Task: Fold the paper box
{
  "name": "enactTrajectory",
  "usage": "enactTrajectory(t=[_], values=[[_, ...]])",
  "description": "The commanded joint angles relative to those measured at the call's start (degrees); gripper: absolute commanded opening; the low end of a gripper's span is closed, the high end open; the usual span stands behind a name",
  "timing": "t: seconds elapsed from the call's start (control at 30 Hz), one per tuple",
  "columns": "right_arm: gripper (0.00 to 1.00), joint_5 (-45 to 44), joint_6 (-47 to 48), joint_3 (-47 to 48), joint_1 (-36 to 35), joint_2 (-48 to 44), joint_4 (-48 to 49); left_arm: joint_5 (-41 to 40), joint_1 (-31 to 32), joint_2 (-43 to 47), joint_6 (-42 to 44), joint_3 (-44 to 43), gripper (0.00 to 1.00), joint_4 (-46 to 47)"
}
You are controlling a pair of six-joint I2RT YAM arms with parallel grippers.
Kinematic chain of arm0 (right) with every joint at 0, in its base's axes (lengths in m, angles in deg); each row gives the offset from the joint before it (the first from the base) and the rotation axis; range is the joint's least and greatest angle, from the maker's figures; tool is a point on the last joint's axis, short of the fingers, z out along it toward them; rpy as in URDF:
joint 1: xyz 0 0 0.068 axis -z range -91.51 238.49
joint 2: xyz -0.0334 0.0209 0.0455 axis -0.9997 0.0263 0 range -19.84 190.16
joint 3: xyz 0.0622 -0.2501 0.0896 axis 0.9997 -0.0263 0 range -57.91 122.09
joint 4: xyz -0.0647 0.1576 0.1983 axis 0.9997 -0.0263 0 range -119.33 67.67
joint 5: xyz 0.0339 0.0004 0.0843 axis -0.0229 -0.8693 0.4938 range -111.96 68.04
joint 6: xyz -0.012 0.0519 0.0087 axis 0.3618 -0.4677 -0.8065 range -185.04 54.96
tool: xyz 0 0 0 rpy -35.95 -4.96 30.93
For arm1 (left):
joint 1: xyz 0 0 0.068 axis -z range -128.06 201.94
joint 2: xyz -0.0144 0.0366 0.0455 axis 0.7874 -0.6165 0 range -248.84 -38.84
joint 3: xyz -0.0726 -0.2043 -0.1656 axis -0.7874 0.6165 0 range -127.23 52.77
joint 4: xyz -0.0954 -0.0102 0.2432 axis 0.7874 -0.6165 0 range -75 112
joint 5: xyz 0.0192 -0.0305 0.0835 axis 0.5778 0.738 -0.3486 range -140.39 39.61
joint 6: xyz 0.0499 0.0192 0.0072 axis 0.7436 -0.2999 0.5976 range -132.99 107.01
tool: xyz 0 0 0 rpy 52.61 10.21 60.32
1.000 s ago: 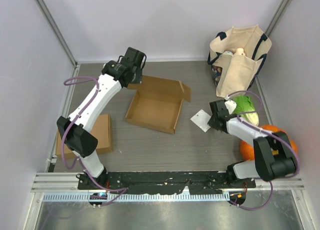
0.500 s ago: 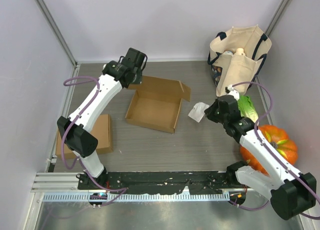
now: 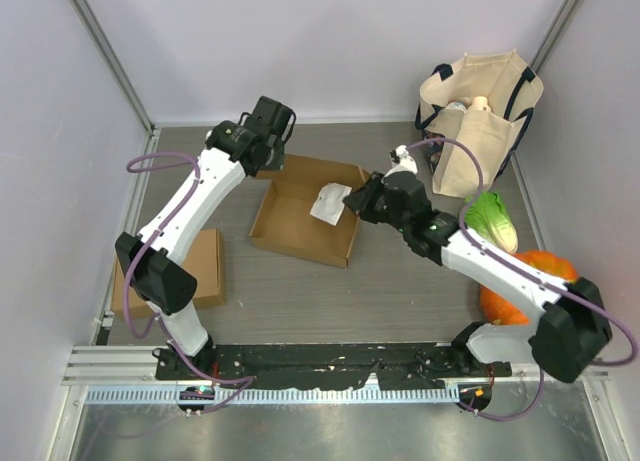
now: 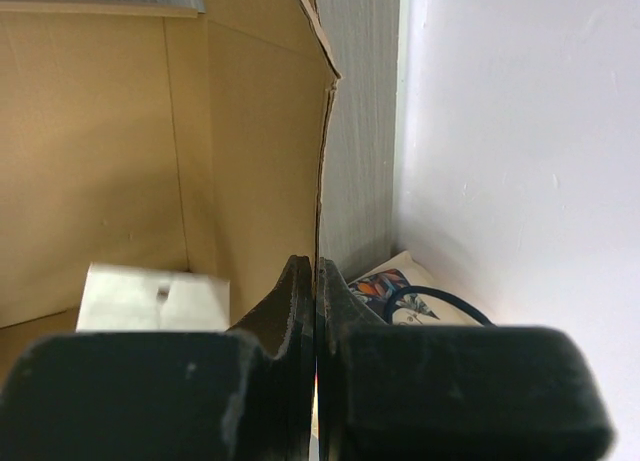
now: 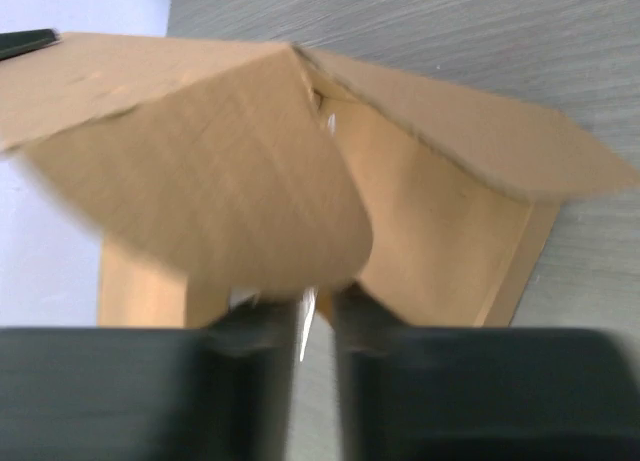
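- Left of the tote bag, we see the paper box lying open
- left gripper pinched tight on its far wall
- right gripper releases a white card over it
- we judge the cardboard light and stiff; take it by the flap edges

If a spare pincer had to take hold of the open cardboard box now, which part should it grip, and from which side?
Probably the near wall of the open box, from straight above, one finger inside and one outside: that wall stands upright and thin, the top is open, and nothing covers it.
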Motion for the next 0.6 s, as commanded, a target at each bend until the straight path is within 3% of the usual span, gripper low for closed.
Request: enactTrajectory(t=[0.0, 0.07, 0.13, 0.17, 0.3, 0.33, 0.4, 0.47, 0.57], values=[[0.47, -5.96, 5.75, -0.02, -2.05, 5.72, 17.77, -1.01, 0.24, -0.58, -4.72, -3.11, 0.00, -4.62], [0.60, -7.02, 9.20, 1.83, -2.05, 7.67, 12.94, -0.84, 0.24, -0.85, -4.81, -4.07, 0.00, -5.76], [0.65, -7.64, 11.92, -3.49, -2.23, 2.17, 15.64, -1.10, 0.41, -1.11, -4.72, -4.34, 0.00, -5.95], [0.72, -7.90, 13.50, -5.18, -2.23, -0.21, 15.49, -1.27, 0.42, -1.20, -4.72, -4.34, 0.00, -5.69], [0.79, -13.06, 29.31, -8.89, -1.79, -6.03, 9.87, -1.62, 0.50, -1.55, -3.14, -4.51, 0.00, -4.72], [0.80, -11.61, 34.39, -10.55, 1.60, -6.73, 10.82, -1.71, 0.50, -1.55, -2.70, -4.43, 0.00, -4.72], [0.80, -7.40, 38.81, -13.53, 5.48, -8.67, 15.37, -1.98, 0.50, -1.29, -2.18, -4.25, 0.00, -4.37], [0.80, 2.35, 42.95, -18.55, 10.85, -8.51, 26.53, -3.03, 0.59, -0.58, -1.38, -3.81, 0.01, -3.67], [0.80, 8.36, 45.15, -18.91, 12.53, -5.35, 34.53, -3.65, 0.59, 0.29, 0.37, -2.58, 0.09, -1.57]])
